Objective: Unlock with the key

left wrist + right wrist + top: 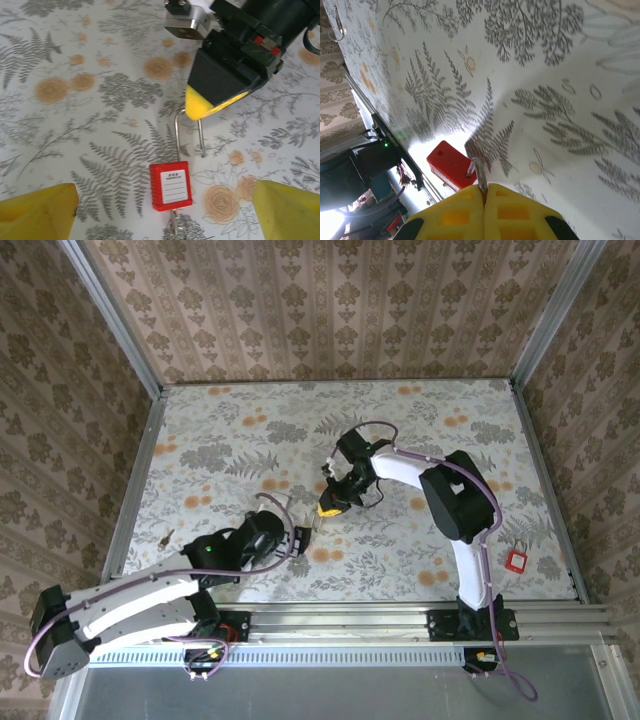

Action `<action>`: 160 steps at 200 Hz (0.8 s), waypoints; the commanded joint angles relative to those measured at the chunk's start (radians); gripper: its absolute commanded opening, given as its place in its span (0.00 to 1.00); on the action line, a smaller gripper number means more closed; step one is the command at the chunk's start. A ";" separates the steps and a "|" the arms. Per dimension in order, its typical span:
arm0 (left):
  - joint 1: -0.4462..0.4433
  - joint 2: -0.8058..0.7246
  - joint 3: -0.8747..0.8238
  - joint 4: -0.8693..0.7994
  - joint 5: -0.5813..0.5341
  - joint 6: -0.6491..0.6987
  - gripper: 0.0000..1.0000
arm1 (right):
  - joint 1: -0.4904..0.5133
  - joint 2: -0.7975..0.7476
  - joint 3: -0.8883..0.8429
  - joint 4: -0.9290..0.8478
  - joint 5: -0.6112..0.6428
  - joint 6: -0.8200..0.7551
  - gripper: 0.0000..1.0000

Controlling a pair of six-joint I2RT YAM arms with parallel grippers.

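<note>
While the right gripper (484,189) was clenched on the top of the shackle (177,137), the left gripper (303,537) had its jaws released, fingers (40,210) wide to either side of the lock (170,185) and grasping nothing. The lock sat mid-table (75,125), between the two grippers, with the key (174,222) poking out of its underside. One shackle leg appeared to end free beside the body, so the lock looked open already. Whether the body rested on the table or hung, I could not tell. Risks, as a judgement: the shackle is thin and smooth, so it could slip between the right pads and drop or swing the lock. Any swing might shake the key loose. If the left jaws closed off-centre they could knock the key sideways. A push up on the body could reseat the free leg and relock it. A second lock (516,560) lay well apart, near the right edge.
</note>
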 commanded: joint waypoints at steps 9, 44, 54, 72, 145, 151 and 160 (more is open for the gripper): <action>0.072 -0.066 -0.027 -0.084 0.049 0.008 0.91 | 0.012 0.068 0.085 -0.099 -0.037 -0.069 0.06; 0.121 -0.075 -0.025 -0.086 0.090 0.022 0.91 | 0.012 0.109 0.149 -0.145 -0.028 -0.119 0.20; 0.123 -0.066 -0.019 -0.083 0.094 0.025 0.91 | 0.010 0.113 0.169 -0.166 -0.013 -0.136 0.25; 0.126 -0.051 -0.014 -0.064 0.095 0.028 0.91 | 0.007 0.107 0.195 -0.186 0.028 -0.158 0.38; 0.179 0.020 -0.045 0.049 0.184 0.043 0.93 | 0.002 -0.085 0.055 -0.111 0.215 -0.108 0.42; 0.193 0.021 -0.055 0.062 0.201 0.043 0.93 | 0.000 -0.122 0.016 -0.097 0.249 -0.092 0.44; 0.215 0.023 -0.067 0.074 0.214 0.038 0.94 | -0.003 -0.185 -0.043 -0.081 0.308 -0.071 0.48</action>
